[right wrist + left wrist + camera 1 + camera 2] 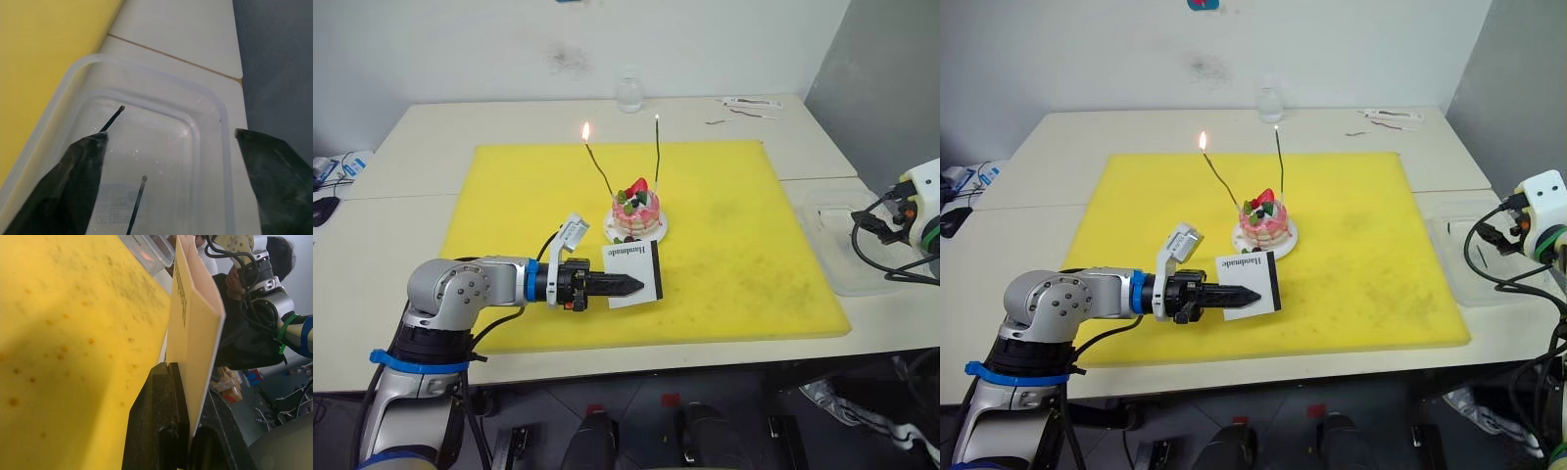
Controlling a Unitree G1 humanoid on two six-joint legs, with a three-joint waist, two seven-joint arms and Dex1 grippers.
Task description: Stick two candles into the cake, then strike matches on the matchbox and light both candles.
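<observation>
**One flame up, used matches lying under your right gripper**

Your right gripper (168,161) hangs with its fingers spread wide over the clear plastic tray (215,105), and both matches (111,119) lie in the tray bottom between those fingers, heads pointing away from you, long axes running roughly along the fingers' reach. That is the relation to mind: they are straight ahead and below, so the drop looks short, and the fingers would have to close across a stick, not along it.

Your left gripper (631,285) is clamped on the matchbox (634,269), holding it on edge above the yellow mat (754,235), just in front of the cake (635,211).

Both candles (598,164) stand in the cake; the left one carries a flame and the right candle (657,147) shows a small bright spot at its tip, though I can't tell whether it is lit.

Watch the tray walls around the matches. A glass (628,93) stands at the table's far edge, well clear.
</observation>
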